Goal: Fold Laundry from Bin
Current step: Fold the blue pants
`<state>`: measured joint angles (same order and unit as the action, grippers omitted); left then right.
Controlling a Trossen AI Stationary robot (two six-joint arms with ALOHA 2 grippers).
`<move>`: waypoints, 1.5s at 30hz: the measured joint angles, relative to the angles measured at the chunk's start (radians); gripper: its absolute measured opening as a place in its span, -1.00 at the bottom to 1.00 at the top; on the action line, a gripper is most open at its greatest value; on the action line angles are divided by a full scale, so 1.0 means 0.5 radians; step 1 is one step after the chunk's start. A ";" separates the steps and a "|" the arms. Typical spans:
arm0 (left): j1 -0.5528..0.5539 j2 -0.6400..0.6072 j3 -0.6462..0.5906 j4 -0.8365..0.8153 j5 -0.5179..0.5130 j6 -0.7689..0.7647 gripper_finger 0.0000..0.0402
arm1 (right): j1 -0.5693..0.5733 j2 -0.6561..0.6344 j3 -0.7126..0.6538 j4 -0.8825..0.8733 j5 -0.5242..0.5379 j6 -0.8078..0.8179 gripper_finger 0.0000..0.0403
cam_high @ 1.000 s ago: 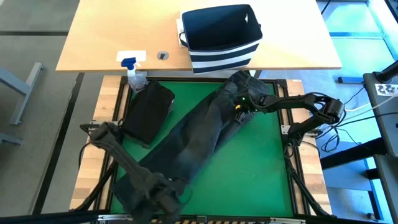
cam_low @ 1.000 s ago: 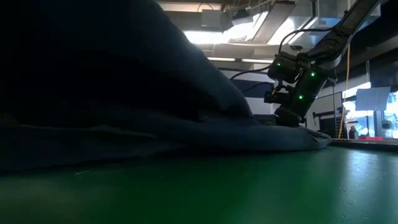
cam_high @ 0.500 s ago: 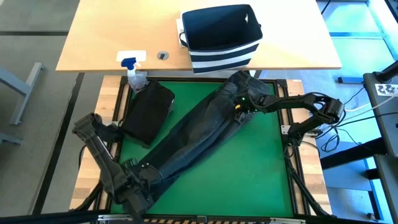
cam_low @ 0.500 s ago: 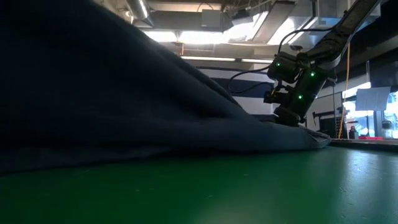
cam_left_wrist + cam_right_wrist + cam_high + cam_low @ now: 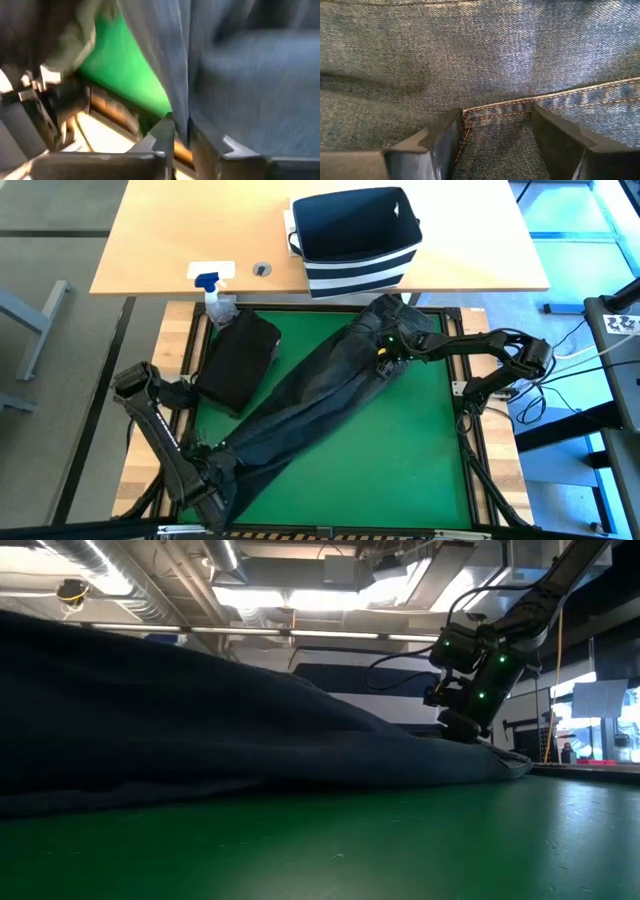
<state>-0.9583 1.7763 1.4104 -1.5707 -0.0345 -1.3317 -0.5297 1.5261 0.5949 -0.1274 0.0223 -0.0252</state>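
Dark blue-grey denim trousers [image 5: 320, 385] lie slanting across the green mat, waist at the far right, leg ends at the near left. My left gripper [image 5: 212, 480] is at the near left corner, shut on the leg end, as the left wrist view [image 5: 182, 132] shows. My right gripper [image 5: 385, 360] is over the trousers near the waist, its fingers open and set on the denim [image 5: 495, 117]. A folded black garment [image 5: 237, 358] lies flat on the mat's left side. The navy striped bin [image 5: 355, 240] stands on the wooden table behind the mat. My left gripper pinches the trousers' leg end by an edge [image 5: 181, 100] between its two fingers. The cloth runs up and away from the fingers toward the waist; how many layers are held I cannot tell. My right gripper comes from above, pointing down. Its spread fingertips [image 5: 451, 122] rest on the flat denim on either side of an orange-stitched seam [image 5: 505, 106]. The cloth under them lies on the mat.
A clear spray bottle with a blue nozzle [image 5: 215, 295] stands at the mat's far left corner beside the black garment. The mat's near right part [image 5: 400, 460] is bare green. Black rails [image 5: 480, 430] frame the mat.
My left gripper has gone toward the table's left edge and down with the leg end. The trousers' near part, bunched and raised a second ago, has sunk and been drawn into a narrower, straighter strip. The waist end under my right gripper has stayed in place.
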 joint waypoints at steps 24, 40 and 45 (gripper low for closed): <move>0.008 -0.862 0.222 0.178 -0.774 -0.402 -0.35 | 0.341 -0.431 0.493 -0.277 -0.509 0.540 0.20; 0.188 -0.828 -0.449 1.158 -0.280 0.027 -0.45 | 1.517 0.033 0.511 0.640 -0.150 0.684 0.20; 0.146 -0.829 -0.450 0.996 -0.094 -0.302 -0.48 | 1.643 0.268 0.696 0.681 -0.150 0.567 0.20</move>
<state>-0.8851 1.3617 1.1854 -1.0728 -0.0814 -1.4828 0.2918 1.6599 0.9429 0.2131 -0.0527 0.2585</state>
